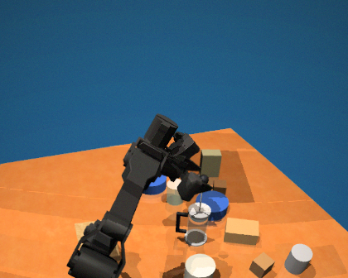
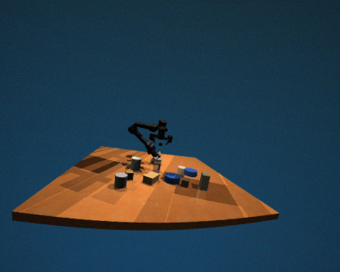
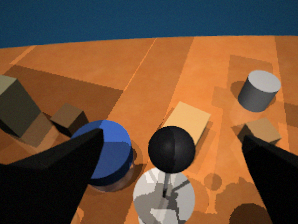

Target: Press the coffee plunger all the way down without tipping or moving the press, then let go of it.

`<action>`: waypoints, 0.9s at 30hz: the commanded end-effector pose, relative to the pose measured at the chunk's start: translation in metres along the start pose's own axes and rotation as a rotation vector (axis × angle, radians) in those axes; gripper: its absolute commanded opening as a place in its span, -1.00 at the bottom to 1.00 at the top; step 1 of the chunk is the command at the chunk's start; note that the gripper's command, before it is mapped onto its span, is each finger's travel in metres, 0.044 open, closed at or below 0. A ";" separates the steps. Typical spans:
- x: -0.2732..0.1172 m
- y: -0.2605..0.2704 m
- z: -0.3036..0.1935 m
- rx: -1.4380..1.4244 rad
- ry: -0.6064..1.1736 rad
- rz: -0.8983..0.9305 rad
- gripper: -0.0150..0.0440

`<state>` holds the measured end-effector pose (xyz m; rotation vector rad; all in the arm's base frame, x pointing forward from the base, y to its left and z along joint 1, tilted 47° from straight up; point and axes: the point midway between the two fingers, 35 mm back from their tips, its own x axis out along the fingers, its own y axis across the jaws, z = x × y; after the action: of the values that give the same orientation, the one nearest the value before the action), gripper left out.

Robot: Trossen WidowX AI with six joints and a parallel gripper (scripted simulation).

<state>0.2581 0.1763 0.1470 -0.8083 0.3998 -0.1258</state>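
Note:
The coffee press (image 1: 196, 227) (image 2: 157, 165) stands upright, a clear glass with a black handle on its left side in the top view. Its pale lid also shows in the wrist view (image 3: 175, 205). The plunger is up: its thin rod rises from the lid to a round black knob (image 1: 205, 179) (image 2: 160, 144) (image 3: 171, 150). My gripper (image 1: 205, 178) (image 2: 161, 142) (image 3: 172, 138) is open and above the press, with one finger on each side of the knob in the wrist view. No finger visibly touches the knob. The far fingertip is partly hidden in the top view.
A blue disc (image 1: 215, 203) (image 2: 172, 178) (image 3: 117, 145) stands close behind the press, a tan block (image 1: 242, 231) (image 3: 187, 119) to its right. A white-topped cylinder (image 1: 200, 265) (image 2: 136, 163) is in front. Another blue disc (image 1: 155, 185), a grey cylinder (image 1: 298, 259) and a tall block (image 1: 210, 163) stand farther off.

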 end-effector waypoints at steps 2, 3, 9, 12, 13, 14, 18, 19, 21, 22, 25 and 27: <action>0.001 0.000 -0.001 -0.005 -0.001 0.003 0.64; 0.001 0.000 -0.001 -0.005 -0.001 0.003 0.56; 0.001 0.000 -0.001 -0.005 -0.001 0.003 0.02; 0.001 0.000 -0.001 -0.005 -0.001 0.003 -0.11; 0.001 0.000 -0.001 -0.005 -0.001 0.003 -0.11; 0.001 0.000 -0.001 -0.005 -0.001 0.003 -0.11; 0.001 0.000 -0.001 -0.005 -0.001 0.003 -0.11; 0.001 0.000 -0.001 -0.005 -0.001 0.003 -0.11; 0.002 0.001 -0.001 -0.005 -0.001 0.003 -0.11; 0.002 0.001 -0.002 -0.005 0.000 0.003 -0.11; 0.005 0.002 -0.005 -0.005 0.001 0.004 -0.11; 0.007 0.002 -0.007 -0.005 0.002 0.005 -0.11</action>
<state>0.2600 0.1755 0.1450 -0.8104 0.3933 -0.1223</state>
